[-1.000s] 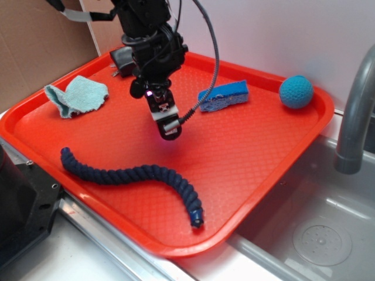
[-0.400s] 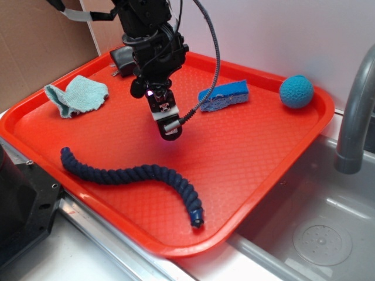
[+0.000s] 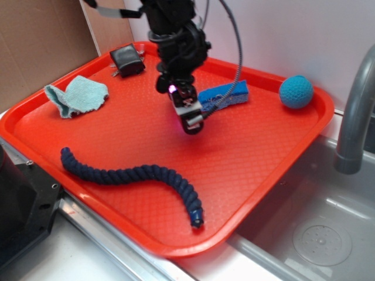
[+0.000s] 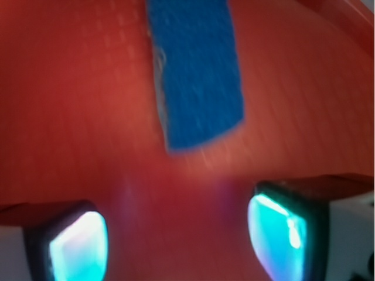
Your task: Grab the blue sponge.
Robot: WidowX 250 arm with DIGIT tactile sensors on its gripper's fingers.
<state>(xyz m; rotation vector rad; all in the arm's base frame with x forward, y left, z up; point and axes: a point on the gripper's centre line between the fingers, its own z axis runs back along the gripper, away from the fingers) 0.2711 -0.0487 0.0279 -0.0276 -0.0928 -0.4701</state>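
Black claw point(image 3: 190, 122) hangs above the red plastic tray point(image 3: 246, 175), jaws spread, nothing between them. Small rectangular bright-blue sponge block point(image 3: 225, 95) lies flat at the claw's 1 o'clock, just beside it; in the wrist view the sponge point(image 4: 196, 70) sits at 12 o'clock, ahead of the two fingertips point(image 4: 275, 231), untouched.

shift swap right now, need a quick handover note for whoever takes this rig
Pincer: open, holding nothing, hovering above the red tray, just short of the sponge's near end.
Blue sponge: flat on the tray near its far edge, untouched. In the wrist view it lies ahead, lengthwise between the two fingertips.
Also on the tray: teal ball, rag, dark rope.
Done: approach under way.
Left: advance over the sponge, lower, close, lift.
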